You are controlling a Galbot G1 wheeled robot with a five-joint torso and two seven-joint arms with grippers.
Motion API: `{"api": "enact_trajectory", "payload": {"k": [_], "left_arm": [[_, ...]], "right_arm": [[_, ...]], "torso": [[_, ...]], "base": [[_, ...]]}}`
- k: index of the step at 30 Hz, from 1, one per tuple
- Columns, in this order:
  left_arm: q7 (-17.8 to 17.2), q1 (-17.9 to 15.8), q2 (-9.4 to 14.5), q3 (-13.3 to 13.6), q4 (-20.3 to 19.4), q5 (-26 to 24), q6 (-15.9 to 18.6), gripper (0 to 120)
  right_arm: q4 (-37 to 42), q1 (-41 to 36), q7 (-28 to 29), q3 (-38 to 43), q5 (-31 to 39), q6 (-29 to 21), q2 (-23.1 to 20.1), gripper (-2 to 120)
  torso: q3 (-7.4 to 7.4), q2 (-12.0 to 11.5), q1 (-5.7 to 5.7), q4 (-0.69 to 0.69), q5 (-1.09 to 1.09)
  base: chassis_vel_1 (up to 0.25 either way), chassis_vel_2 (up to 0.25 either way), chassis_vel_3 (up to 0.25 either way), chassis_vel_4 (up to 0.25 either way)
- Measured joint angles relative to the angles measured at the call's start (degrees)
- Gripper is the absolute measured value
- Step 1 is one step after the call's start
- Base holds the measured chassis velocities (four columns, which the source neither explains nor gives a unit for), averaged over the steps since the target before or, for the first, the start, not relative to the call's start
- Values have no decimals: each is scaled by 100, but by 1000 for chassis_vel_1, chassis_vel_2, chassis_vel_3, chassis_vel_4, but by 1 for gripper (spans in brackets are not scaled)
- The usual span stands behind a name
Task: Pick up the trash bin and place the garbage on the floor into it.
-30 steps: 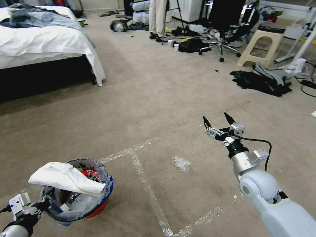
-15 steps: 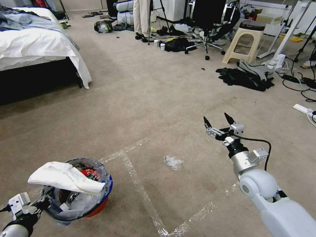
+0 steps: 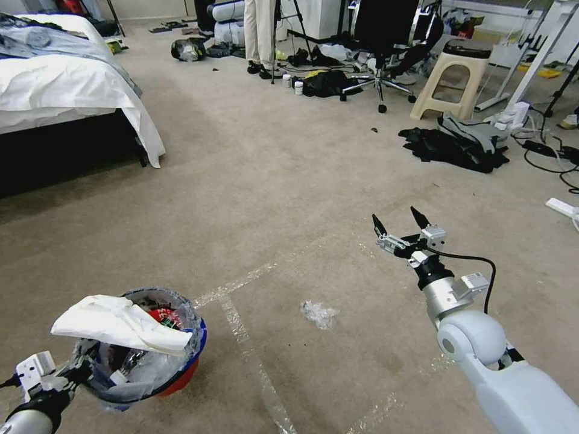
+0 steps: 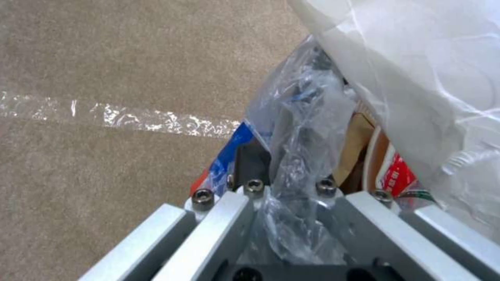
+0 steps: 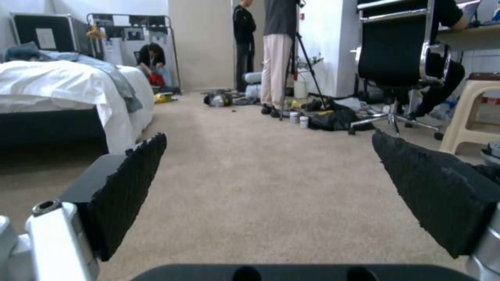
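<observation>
No text can be read anywhere. A red wrapper (image 4: 397, 176) inside the trash bin (image 4: 221, 166), at about four o'clock in the left wrist view, carries pale printed marks too blurred to make out. A poster (image 5: 46, 38) at ten o'clock in the right wrist view is illegible.

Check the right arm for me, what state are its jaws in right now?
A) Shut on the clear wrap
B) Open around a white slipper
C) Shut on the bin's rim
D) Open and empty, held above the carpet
D: the right gripper hangs with its jaws spread and nothing between them, while the clear wrap lies on the floor nearer the robot and the left gripper holds the trash bin.
</observation>
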Motion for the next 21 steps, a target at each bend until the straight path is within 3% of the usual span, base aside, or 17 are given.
{"api": "enact_trajectory", "payload": {"k": [19, 21], "left_arm": [[12, -3, -8, 4, 42, 11, -3, 1], [16, -6, -8, 4, 52, 12, -8, 1]], "right_arm": [[-90, -24, -8, -75, -33, -46, -20, 100], [-119, 10, 157, -244, -144, -235, -63, 100]], "torso": [[-1, 0, -2, 0, 0], [-1, 0, -2, -1, -1]], "base": [[-8, 8, 7, -9], [-55, 39, 50, -51]]}}
